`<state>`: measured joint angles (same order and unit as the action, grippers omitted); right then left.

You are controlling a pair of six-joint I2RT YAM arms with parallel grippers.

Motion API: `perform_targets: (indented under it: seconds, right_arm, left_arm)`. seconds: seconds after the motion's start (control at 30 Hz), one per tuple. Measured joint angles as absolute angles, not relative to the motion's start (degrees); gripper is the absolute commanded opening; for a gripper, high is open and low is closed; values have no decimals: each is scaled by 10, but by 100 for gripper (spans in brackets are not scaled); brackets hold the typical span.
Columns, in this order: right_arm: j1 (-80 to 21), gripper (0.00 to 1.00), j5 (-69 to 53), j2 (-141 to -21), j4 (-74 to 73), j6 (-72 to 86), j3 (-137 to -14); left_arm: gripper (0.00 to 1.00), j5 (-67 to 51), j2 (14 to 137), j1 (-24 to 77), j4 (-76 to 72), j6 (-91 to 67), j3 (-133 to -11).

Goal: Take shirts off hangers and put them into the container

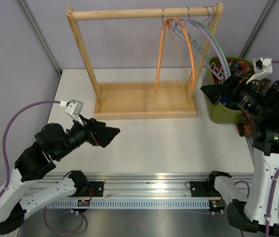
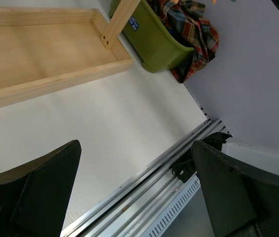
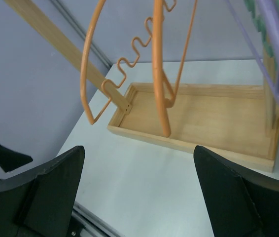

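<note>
Bare hangers hang from the right end of the rack's rail: an orange hanger (image 1: 175, 54) (image 3: 158, 74), a pale green hanger (image 1: 214, 43) and a lilac hanger (image 1: 209, 34) (image 3: 272, 34). The olive-green container (image 1: 223, 112) (image 2: 152, 39) stands at the table's right edge. A tartan shirt (image 2: 194, 30) fills it and spills over its side (image 1: 244, 129). My right gripper (image 1: 209, 91) (image 3: 138, 150) hovers in front of the container, open and empty, facing the rack. High over the near-left table, my left gripper (image 1: 114, 132) (image 2: 135, 148) is also open and empty.
The wooden rack (image 1: 129, 14) stands at the back of the table, with its shallow tray (image 1: 144, 107) (image 2: 46, 79) (image 3: 189, 143) below the rail. A metal rail (image 1: 144, 180) (image 2: 179, 150) runs along the near edge. Purple walls surround the table.
</note>
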<state>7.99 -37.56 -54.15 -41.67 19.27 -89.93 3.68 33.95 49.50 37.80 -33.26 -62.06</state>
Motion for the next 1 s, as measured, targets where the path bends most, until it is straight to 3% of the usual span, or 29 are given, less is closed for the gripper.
perform_targets:
  seconds: [0.53, 0.7, 0.87, 1.0]
  right_arm:
    - [25, 100, -517, -522, -370, 253, -886]
    - [-83, 99, -501, -592, -331, 261, -923]
    - [-241, 99, -403, -688, -362, 215, -985]
    - [-289, 99, -346, -719, -396, 191, -1008]
  left_arm:
    - [99, 58, 364, 495, 394, -313, -672]
    - [99, 58, 382, 495, 394, -309, -683]
    - [99, 62, 387, 495, 403, -301, -697]
    - [99, 69, 387, 495, 411, -295, -714]
